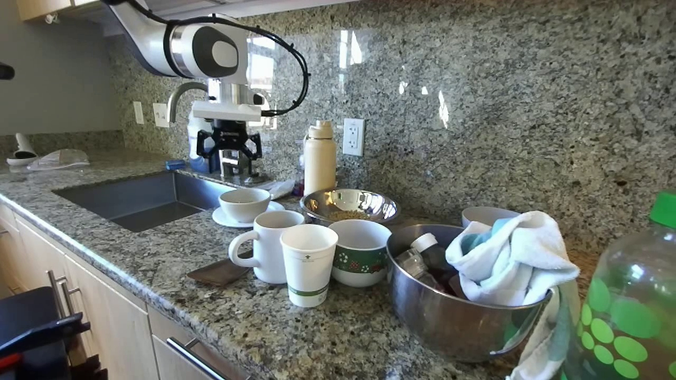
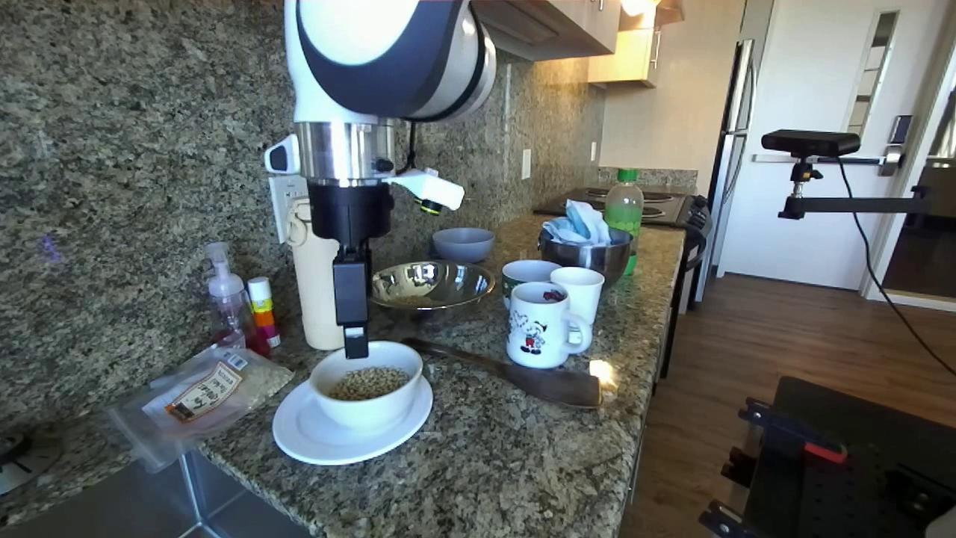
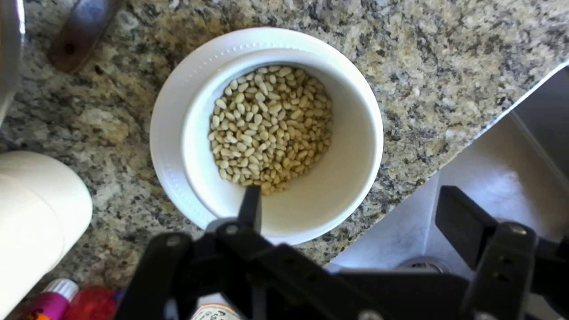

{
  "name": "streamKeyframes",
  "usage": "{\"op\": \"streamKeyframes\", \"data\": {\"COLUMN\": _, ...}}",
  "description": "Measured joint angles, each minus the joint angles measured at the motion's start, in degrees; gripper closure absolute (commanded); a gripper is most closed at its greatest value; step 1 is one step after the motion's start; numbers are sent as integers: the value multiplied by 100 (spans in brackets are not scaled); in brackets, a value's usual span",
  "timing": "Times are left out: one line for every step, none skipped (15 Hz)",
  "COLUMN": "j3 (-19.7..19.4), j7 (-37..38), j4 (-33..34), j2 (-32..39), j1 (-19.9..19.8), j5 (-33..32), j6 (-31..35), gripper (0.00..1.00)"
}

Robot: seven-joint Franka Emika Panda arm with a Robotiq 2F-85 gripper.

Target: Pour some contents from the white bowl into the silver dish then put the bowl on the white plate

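The white bowl [image 1: 245, 209] stands upright on the white plate [image 1: 220, 217] near the sink. In an exterior view the bowl [image 2: 366, 415] and plate [image 2: 295, 433] show tan grains inside the bowl. In the wrist view the bowl [image 3: 353, 129] holds a heap of grains, and the plate [image 3: 171, 102] shows around one side. The silver dish [image 1: 388, 211] also has grains in it; it shows in an exterior view [image 2: 478, 288] and at the wrist view's left edge [image 3: 9, 49]. My gripper [image 1: 229, 156] is open and empty, pointing down above the bowl; fingers also show in the wrist view [image 3: 349, 195].
A cream bottle [image 2: 317, 291] stands beside the gripper and silver dish. A plastic bag [image 2: 209, 396] lies by the plate. The sink [image 1: 142, 206] edge is close. A mug [image 1: 272, 248], paper cup [image 1: 310, 264], green-banded bowl [image 1: 362, 258], steel mixing bowl [image 1: 449, 322] and wooden utensil [image 2: 553, 385] are nearby.
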Motion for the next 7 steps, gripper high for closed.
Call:
{"op": "streamKeyframes", "data": {"j3": 4, "j7": -136, "j4": 19, "j2": -59, "j1": -81, "j5": 137, "j6": -133, "gripper": 0}}
{"op": "streamKeyframes", "data": {"j3": -2, "j7": -207, "j4": 35, "j2": -116, "j1": -145, "j5": 221, "j6": -265, "gripper": 0}}
{"op": "streamKeyframes", "data": {"j3": -18, "j7": -213, "j4": 52, "j2": -168, "j1": -192, "j5": 265, "j6": -389, "gripper": 0}}
{"op": "streamKeyframes", "data": {"j3": -44, "j7": -213, "j4": 60, "j2": -218, "j1": -222, "j5": 288, "j6": -490, "gripper": 0}}
{"op": "streamKeyframes", "data": {"j3": -79, "j7": -212, "j4": 65, "j2": -268, "j1": -240, "j5": 304, "j6": -604, "gripper": 0}}
{"op": "streamKeyframes", "data": {"j3": -121, "j7": -202, "j4": 67, "j2": -313, "j1": -253, "j5": 305, "j6": -706, "gripper": 0}}
{"op": "streamKeyframes", "data": {"j3": -166, "j7": -199, "j4": 67, "j2": -347, "j1": -262, "j5": 305, "j6": -779, "gripper": 0}}
